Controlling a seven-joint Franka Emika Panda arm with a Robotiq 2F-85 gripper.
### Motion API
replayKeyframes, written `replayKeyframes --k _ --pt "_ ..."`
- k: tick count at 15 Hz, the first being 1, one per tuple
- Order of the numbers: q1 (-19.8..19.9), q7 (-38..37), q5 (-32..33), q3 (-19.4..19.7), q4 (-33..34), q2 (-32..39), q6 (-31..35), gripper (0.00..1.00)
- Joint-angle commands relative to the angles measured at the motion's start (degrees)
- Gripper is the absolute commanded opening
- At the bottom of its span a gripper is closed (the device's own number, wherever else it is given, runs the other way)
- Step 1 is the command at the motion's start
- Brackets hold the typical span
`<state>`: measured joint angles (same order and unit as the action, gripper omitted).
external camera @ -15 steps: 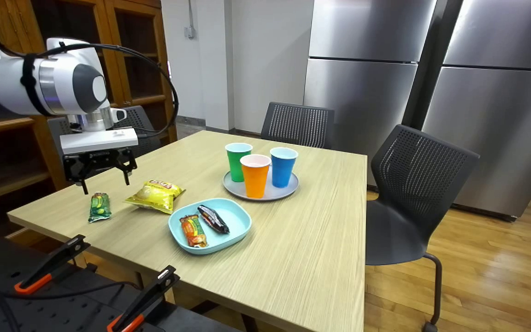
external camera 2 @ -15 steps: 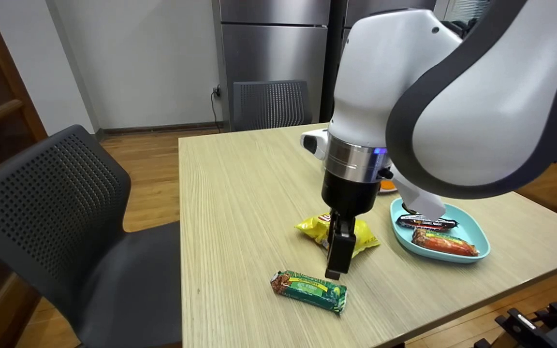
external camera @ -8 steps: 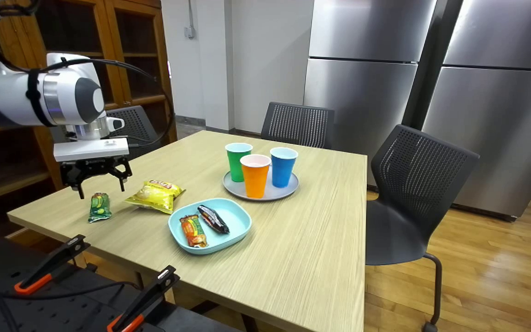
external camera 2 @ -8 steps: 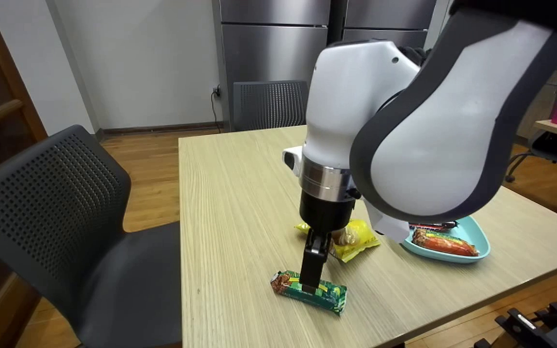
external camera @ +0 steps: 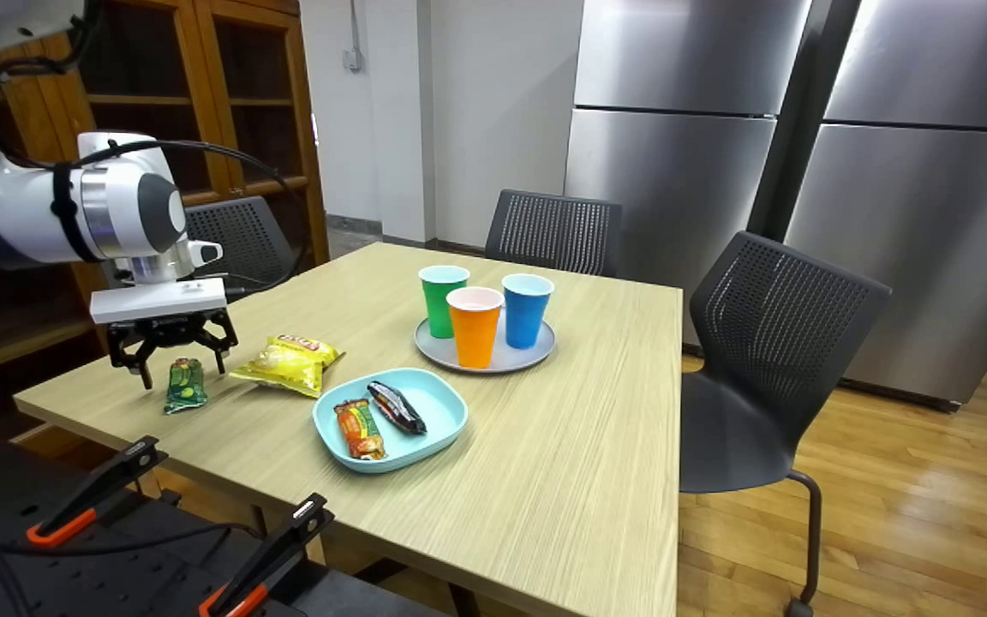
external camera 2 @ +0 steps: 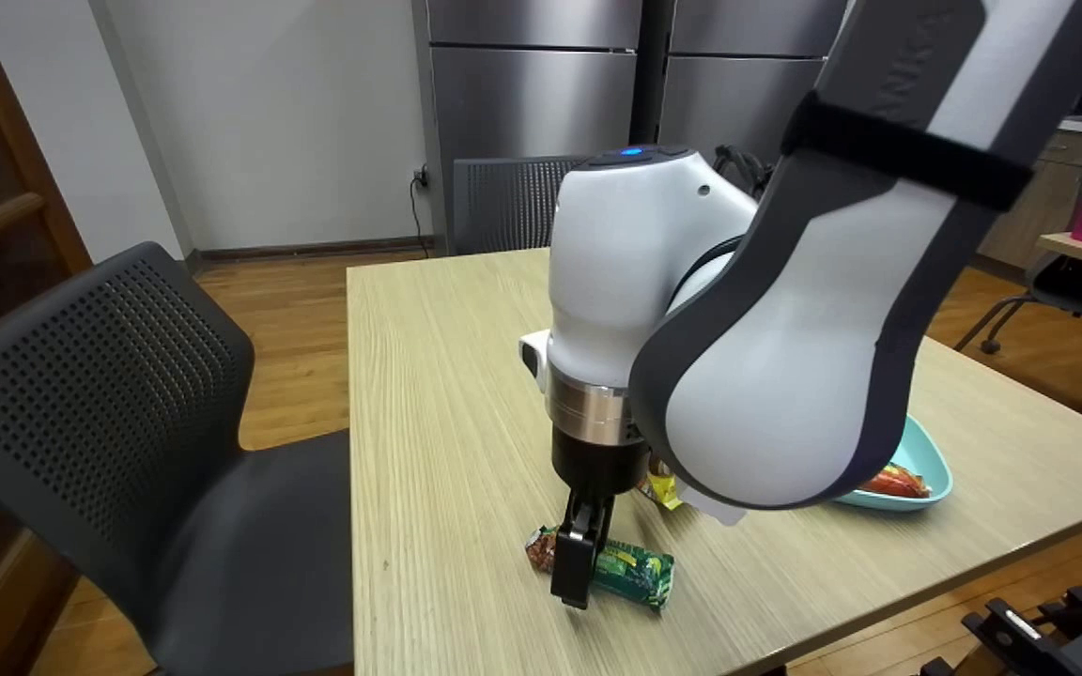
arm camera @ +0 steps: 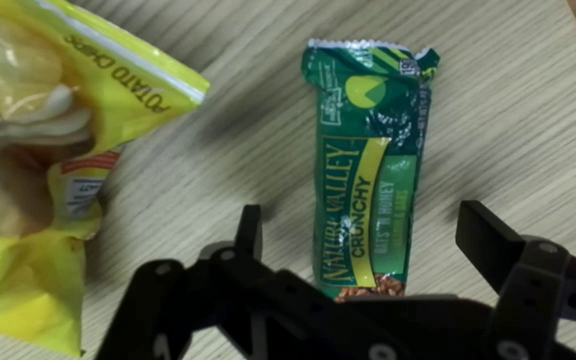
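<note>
Both exterior views face fridges (external camera: 669, 197) across the table (external camera: 596, 411); the wrist view looks closely down

“NATURE VALLEY”, “CRUNCHY” and “OATS 'N HONEY” are printed on an oblong green glossy wrapper (arm camera: 368, 175), “POTATO CHIPS” on a puffed yellow bag (arm camera: 53, 160), “ANKA” on the grey-and-white arm (external camera 2: 785, 376).
</note>
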<state>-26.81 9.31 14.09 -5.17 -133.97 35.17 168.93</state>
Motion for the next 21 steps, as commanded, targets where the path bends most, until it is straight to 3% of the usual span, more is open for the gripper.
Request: replayKeyframes --k 1,11,13,21 --pt "-1.2 -2.4 1.9 0.8 0.7 0.3 0.7 1.0" --pt "-1.2 -1.9 2.3 1.2 -0.7 -1.3 1.7 1.0" --pt "-1.7 -2.0 2.8 1.9 -0.9 -1.5 1.8 0.74" --pt "-4.4 -2.2 6.7 4.7 -0.7 -2.5 0.5 0.15"
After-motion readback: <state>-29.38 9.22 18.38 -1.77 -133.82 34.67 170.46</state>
